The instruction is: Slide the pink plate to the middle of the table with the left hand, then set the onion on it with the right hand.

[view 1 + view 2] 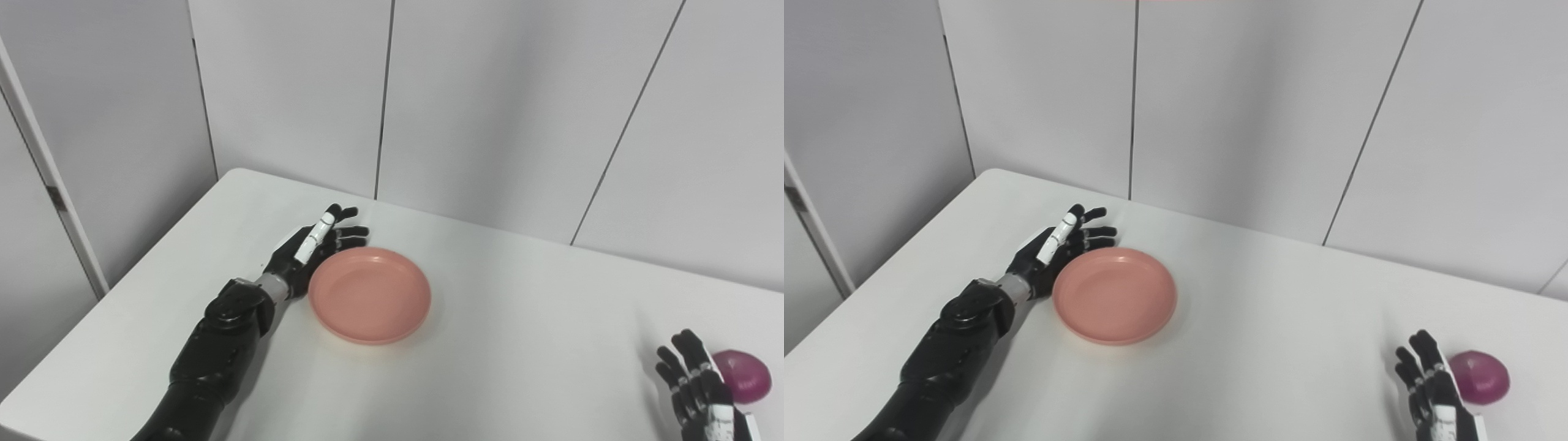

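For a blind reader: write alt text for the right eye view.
A black left robot hand, open, rests against the far-left rim of an empty pink plate on a white table. At bottom right, the open right robot hand sits beside a purple onion.

Looks like a lab or robot test cell rather than a home or kitchen. Enclosed by plain pale partition panels (490,104) with dark vertical seams, set close behind a bare white table (520,331) with rounded corners. Furnished with nothing homely, only a pink plate (369,295) and a purple onion (1479,376) laid out as props between two black robot arms.
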